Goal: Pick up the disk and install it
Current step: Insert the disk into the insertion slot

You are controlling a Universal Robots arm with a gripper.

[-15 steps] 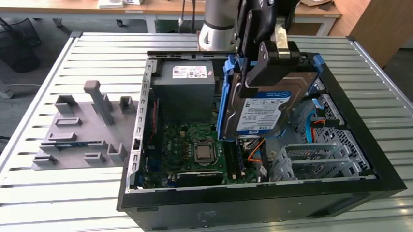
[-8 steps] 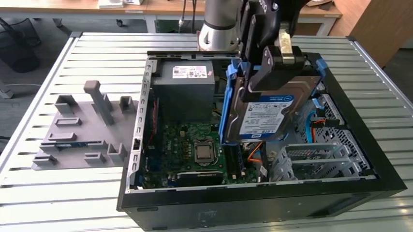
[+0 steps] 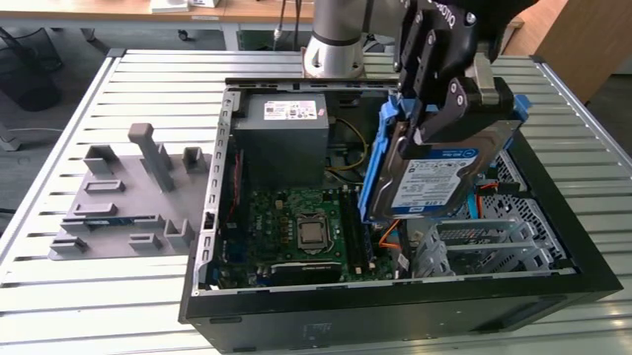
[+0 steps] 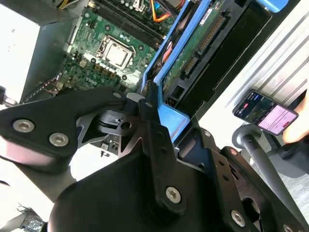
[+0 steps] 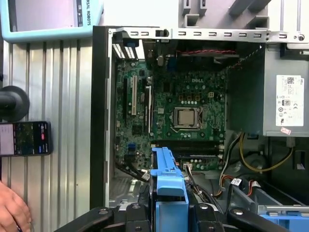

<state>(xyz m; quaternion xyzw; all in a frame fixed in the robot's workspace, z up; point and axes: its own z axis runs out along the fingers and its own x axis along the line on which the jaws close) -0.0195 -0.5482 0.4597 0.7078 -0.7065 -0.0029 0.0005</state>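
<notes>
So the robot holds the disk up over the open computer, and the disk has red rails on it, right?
Not quite: the rails are blue, not red, as the exterior view shows. The gripper does hold the disk up over the open computer.

Grey fixture block [image 3: 118,211] sits beside open computer case [image 3: 395,307].

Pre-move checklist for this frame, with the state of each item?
1. Grip: ok, the gripper is shut on the disk, held on edge.
2. Position: ok, the disk hangs above the open case, near the cage.
3. Disk seated: not ok, not yet in the cage.
4. Cage free of cables: cannot tell; an orange cable runs beside it.
5. Hand clear: ok, outside the case.
</notes>
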